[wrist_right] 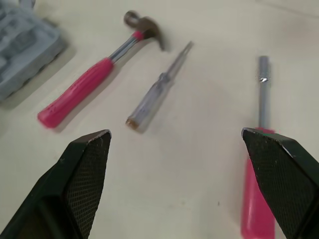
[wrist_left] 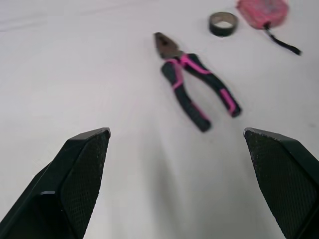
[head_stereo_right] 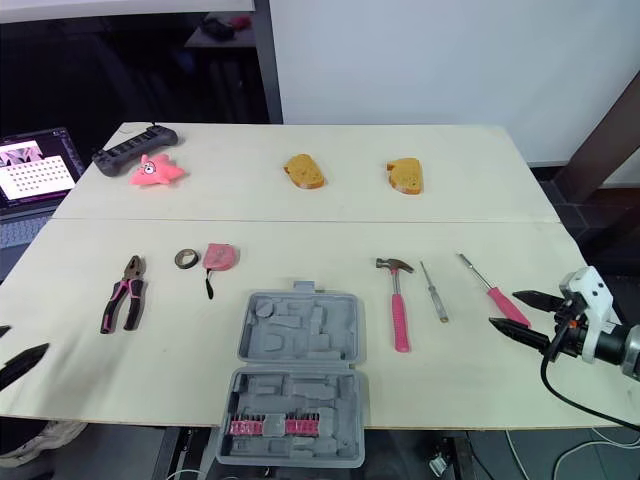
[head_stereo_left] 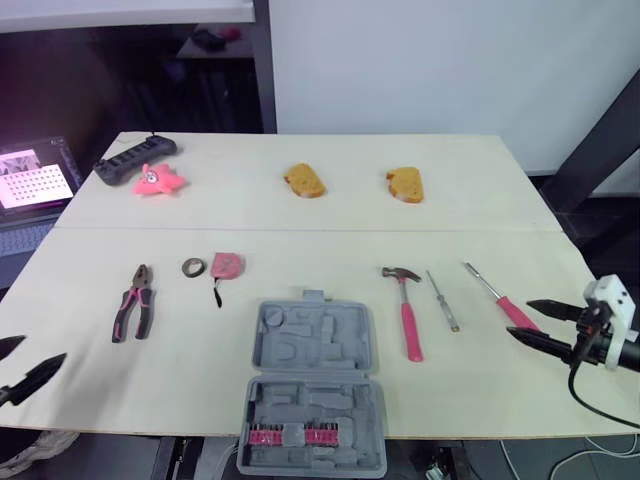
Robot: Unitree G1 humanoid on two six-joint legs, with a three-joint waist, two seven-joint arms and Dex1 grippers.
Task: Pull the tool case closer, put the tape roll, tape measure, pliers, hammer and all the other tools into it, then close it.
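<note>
The grey tool case (head_stereo_left: 315, 345) lies open and flat at the near edge of the table (head_stereo_left: 480, 210), in the middle between my two arms. Its nearer half holds a row of pink bits (head_stereo_left: 291, 434), and its farther half shows moulded grey recesses. My left gripper (head_stereo_left: 45, 349) hangs at the near left corner of the table with its fingers spread wide and nothing between them. The pliers (head_stereo_left: 133, 301) lie ahead of it, apart from the fingertips. Beyond the pliers, left of the case's far end, the tape roll (head_stereo_left: 194, 267) sits just beside the pink tape measure (head_stereo_left: 227, 265). My right gripper (head_stereo_left: 518, 318) is at the right edge of the table, also spread wide and holding nothing. The pink-handled screwdriver (head_stereo_left: 498, 296) lies slantwise with its handle on the table below the right finger. Toward the case from it lie the clear-handled screwdriver (head_stereo_left: 443, 300) and then the hammer (head_stereo_left: 407, 310), whose pink handle points to the near edge, close to the case's right side but not touching it.
</note>
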